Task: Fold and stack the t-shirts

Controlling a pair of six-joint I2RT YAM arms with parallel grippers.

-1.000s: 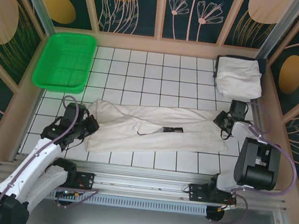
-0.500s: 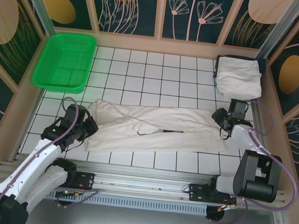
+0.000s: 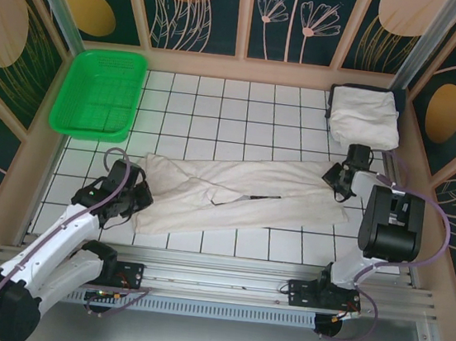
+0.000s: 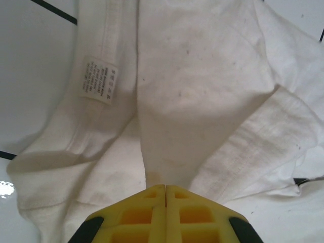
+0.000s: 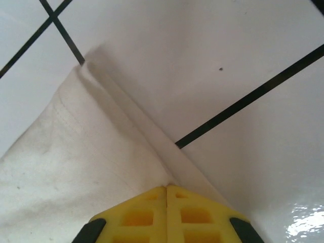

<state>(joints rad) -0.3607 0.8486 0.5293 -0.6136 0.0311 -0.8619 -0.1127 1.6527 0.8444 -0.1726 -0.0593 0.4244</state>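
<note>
Tiled table (image 3: 220, 103), t-shirt (image 3: 234, 192) now tauter, flatter

Off-white long shirt (image 3: 241, 195): I see it rumpled and folded lengthwise, lying flat across the frame's centre. Folded shirt (image 3: 364, 116): a compact off-white rectangle, upper right.

One printed label, not readable
A small white label (image 4: 97, 80) is sewn beside a seam of the t-shirt (image 4: 202, 91); several short lines of grey print are carried on it, but no word can be made out.
</note>
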